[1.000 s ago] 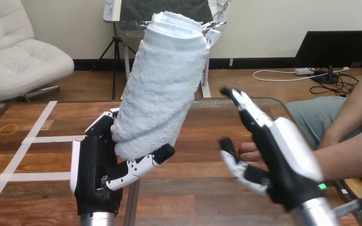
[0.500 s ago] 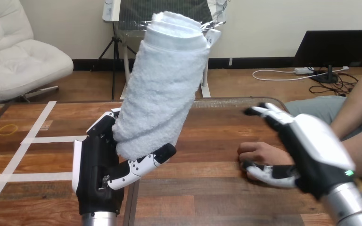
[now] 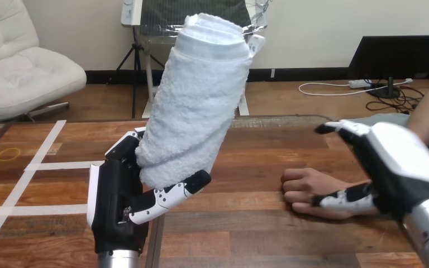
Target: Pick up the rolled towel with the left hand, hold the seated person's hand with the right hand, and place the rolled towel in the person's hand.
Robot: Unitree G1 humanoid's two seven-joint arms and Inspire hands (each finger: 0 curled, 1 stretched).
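- Spanning the lower view under both arms, wooden table (image 3: 246,223) of reddish planks.
- Raised well above that table, rolled towel (image 3: 192,106): white, upright with a lean to the right, lower end seated in the left hand, upper end free.
- Left hand (image 3: 117,206) rising from the bottom edge, fingers curled behind the towel's base and thumb pressed across its front, clamping it between them.
- Right hand (image 3: 394,167) reaching in from the lower right, arched over the person's wrist; fingers fairly straight above, thumb stretched out on the near side, spread wide from them; contact with the wrist impossible to tell.
- Person's hand (image 3: 307,187) resting on the table at right, loosely fisted, wrist hidden behind the right hand.
- White tape strips (image 3: 44,165) crossing on the table's left part.
- Yellow loop (image 3: 9,153) lying flat at far left, too small to identify.
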